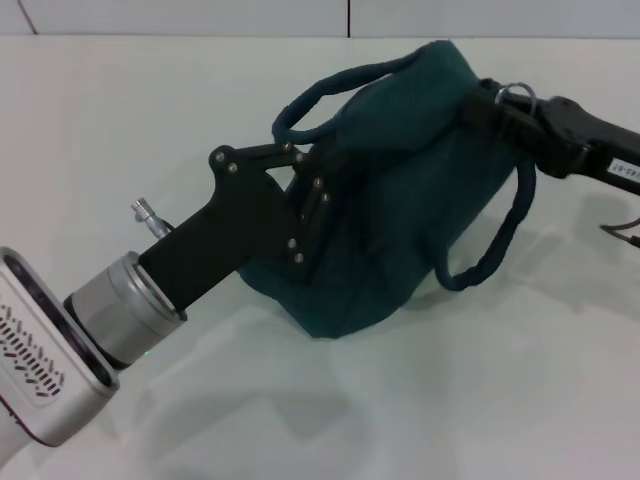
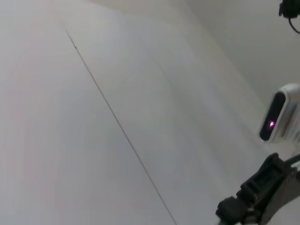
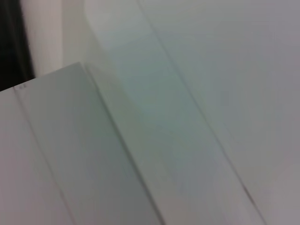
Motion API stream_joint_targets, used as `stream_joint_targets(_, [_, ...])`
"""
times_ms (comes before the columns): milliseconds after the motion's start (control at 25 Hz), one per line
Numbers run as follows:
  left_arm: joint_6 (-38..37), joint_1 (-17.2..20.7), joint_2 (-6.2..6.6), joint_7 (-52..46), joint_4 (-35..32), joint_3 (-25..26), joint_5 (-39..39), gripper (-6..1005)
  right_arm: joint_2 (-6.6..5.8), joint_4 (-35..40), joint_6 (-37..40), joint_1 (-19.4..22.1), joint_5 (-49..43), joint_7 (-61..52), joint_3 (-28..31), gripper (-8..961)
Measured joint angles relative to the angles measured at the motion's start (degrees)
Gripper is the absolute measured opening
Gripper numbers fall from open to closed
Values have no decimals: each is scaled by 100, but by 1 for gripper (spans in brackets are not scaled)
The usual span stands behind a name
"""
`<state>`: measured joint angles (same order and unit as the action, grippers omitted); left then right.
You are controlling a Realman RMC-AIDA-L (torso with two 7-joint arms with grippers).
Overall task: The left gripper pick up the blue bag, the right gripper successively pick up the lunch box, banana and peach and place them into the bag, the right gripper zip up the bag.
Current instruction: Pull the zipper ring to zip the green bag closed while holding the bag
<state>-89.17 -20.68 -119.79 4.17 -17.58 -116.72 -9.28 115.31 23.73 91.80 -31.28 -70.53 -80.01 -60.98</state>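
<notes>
The blue bag (image 1: 400, 210) is held up above the white table (image 1: 150, 120) in the head view, bulging, with its top drawn together and its loop handles (image 1: 330, 95) hanging out. My left gripper (image 1: 305, 205), on its silver arm, comes from the lower left and is shut on the bag's left side. My right gripper (image 1: 480, 103), on its black arm, holds the bag's top right end, beside the metal ring zipper pull (image 1: 519, 92). The lunch box, banana and peach are out of view. Neither wrist view shows the bag.
The left wrist view shows a bare wall with a thin seam (image 2: 117, 126), a white housing with a pink light (image 2: 280, 118) and a black linkage (image 2: 262, 197). The right wrist view shows only pale blurred surfaces.
</notes>
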Motion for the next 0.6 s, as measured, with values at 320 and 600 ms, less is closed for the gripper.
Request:
stream_joint_targets(320, [18,-307,8,-51,419,0,-12,16,-4,-2,-82,487,77,26,664,41])
stream_joint_targets(600, [27,-379,9,-121,438,48,7,8,-4,-71,-264,609,108,43,883,44])
